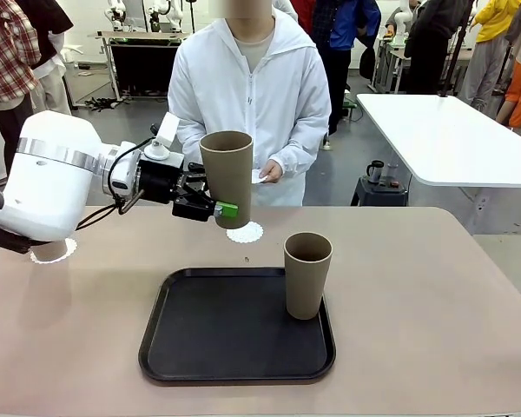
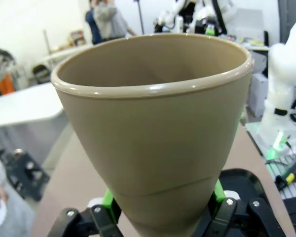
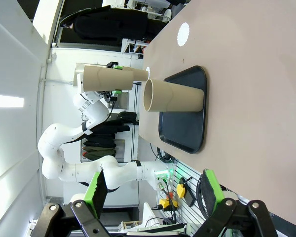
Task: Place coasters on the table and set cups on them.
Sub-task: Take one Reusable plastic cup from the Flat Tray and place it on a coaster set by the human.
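While the left gripper [image 1: 219, 207] is clamped on the lower part of one cup [image 1: 226, 169] — upright, directly over a coaster [image 1: 248, 233] near the middle of the far edge of the surface [image 1: 434, 295] — the cup base is well clear of the coaster.
Second cup [image 1: 306, 276]: upright on the black tray [image 1: 217, 334], by its right edge, apart from the held one.
Tray: flat at the middle of the surface's near edge.
Second coaster [image 1: 50, 252]: flat near the left edge, partly hidden behind the left arm [image 1: 52, 187].
Third coaster [image 1: 260, 176]: in the person's hand [image 1: 272, 170], beyond the far edge.
Right gripper [image 3: 153, 192]: fingers spread apart, nothing between them — above the surface.
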